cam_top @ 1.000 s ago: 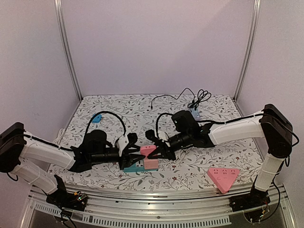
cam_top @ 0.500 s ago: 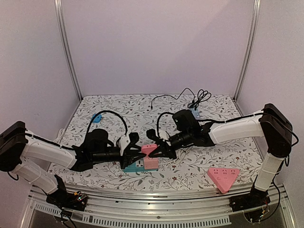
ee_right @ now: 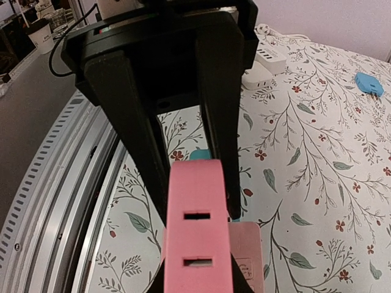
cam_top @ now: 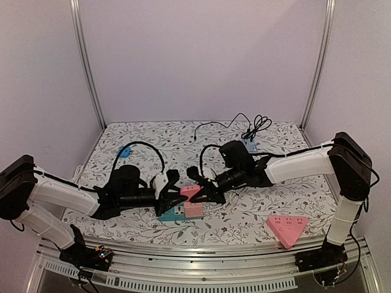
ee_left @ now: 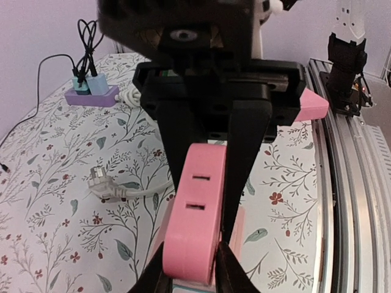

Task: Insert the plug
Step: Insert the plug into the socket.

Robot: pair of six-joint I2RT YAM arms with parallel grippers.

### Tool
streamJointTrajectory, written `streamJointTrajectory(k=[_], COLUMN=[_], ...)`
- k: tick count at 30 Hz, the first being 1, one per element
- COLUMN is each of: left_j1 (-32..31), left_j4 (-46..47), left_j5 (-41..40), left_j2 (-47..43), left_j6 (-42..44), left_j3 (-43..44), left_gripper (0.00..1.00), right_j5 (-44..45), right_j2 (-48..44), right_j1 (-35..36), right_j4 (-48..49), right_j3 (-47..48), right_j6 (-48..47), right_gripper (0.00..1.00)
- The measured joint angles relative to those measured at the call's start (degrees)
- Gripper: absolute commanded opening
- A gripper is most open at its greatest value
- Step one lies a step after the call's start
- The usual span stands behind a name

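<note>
A pink plug block (cam_top: 190,191) with two slots is held in the air between both grippers. My left gripper (cam_top: 175,185) is closing on one end of it and my right gripper (cam_top: 200,193) is shut on the other. In the left wrist view the plug (ee_left: 195,213) sits between my left gripper's (ee_left: 190,271) fingers. In the right wrist view the plug (ee_right: 197,238) sits between my right gripper's (ee_right: 197,284) fingers. Just beneath lies a pink socket block (cam_top: 194,210) (ee_right: 247,250) on a teal base (cam_top: 170,215).
A pink triangular power strip (cam_top: 286,227) lies at the front right. A purple strip with chargers and black cables (cam_top: 252,145) is at the back, a blue piece (cam_top: 124,151) at the back left. A white plug with its cable (ee_left: 107,186) lies on the floral cloth.
Both grippers and the pink plug have barely moved; the left gripper has closed further.
</note>
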Motion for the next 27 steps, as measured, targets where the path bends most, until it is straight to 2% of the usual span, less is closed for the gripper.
streamJointTrajectory(k=[7, 20, 27], left_j1=[0.31, 0.66, 1.70], left_j4=[-0.15, -0.26, -4.09], left_j5=[0.70, 0.63, 1.33], left_j2=[0.00, 1.84, 4.74], left_j6=[-1.09, -0.44, 0.22], left_j3=[0.02, 1.44, 4.81], left_gripper=[0.00, 0.00, 0.00], right_j5=[-1.09, -2.21, -3.08], right_j2=[0.74, 1.18, 2.91], right_j1=[-0.39, -1.25, -2.54], right_j4=[0.26, 1.79, 4.07], right_j3=[0.52, -0.28, -1.01], right_j6=[-2.64, -3.23, -3.15], right_gripper=[0.00, 0.00, 0.00])
